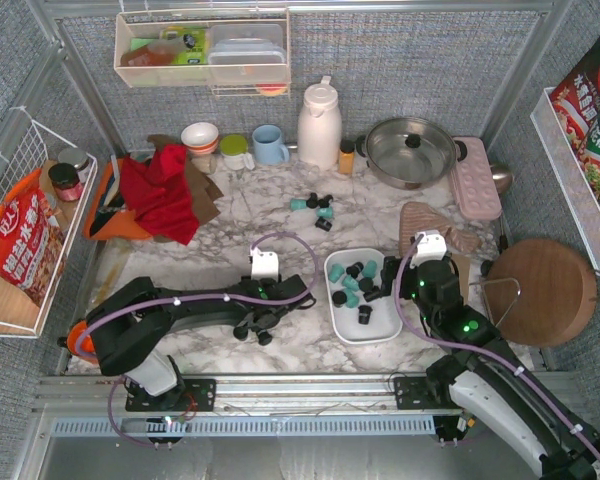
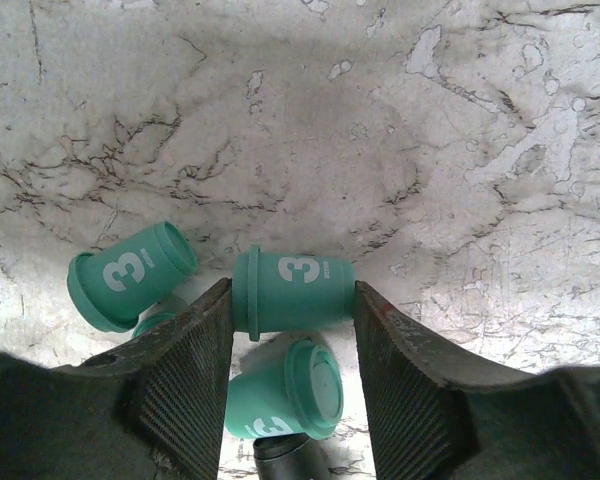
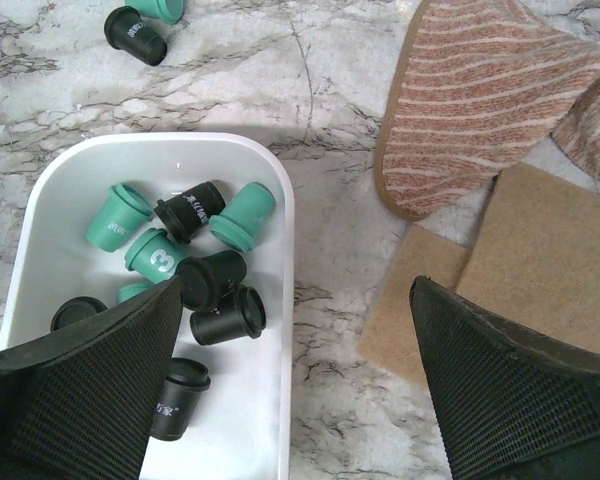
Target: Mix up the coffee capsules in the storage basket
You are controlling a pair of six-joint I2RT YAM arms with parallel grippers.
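My left gripper (image 2: pixel 292 296) is closing on a teal coffee capsule (image 2: pixel 298 290) that lies on its side, with both pads touching it. More teal capsules (image 2: pixel 130 275) (image 2: pixel 285 395) and a black one (image 2: pixel 280 455) lie on the marble around it. The white storage basket (image 3: pixel 286 210) holds several mixed teal (image 3: pixel 242 215) and black capsules (image 3: pixel 225 318). My right gripper (image 3: pixel 298 290) hangs wide open and empty over the basket's right rim. In the top view the left gripper (image 1: pixel 255 325) is left of the basket (image 1: pixel 372 338), the right gripper (image 1: pixel 388 283) at its right side. A few loose capsules (image 1: pixel 315 207) lie farther back.
A striped oven mitt (image 3: pixel 480 100) and brown pads (image 3: pixel 540 250) lie right of the basket. At the back stand a white thermos (image 1: pixel 319 125), cups and a lidded pot (image 1: pixel 410 150). A red cloth (image 1: pixel 165 190) is at the back left, a round wooden board (image 1: pixel 540 290) at the right.
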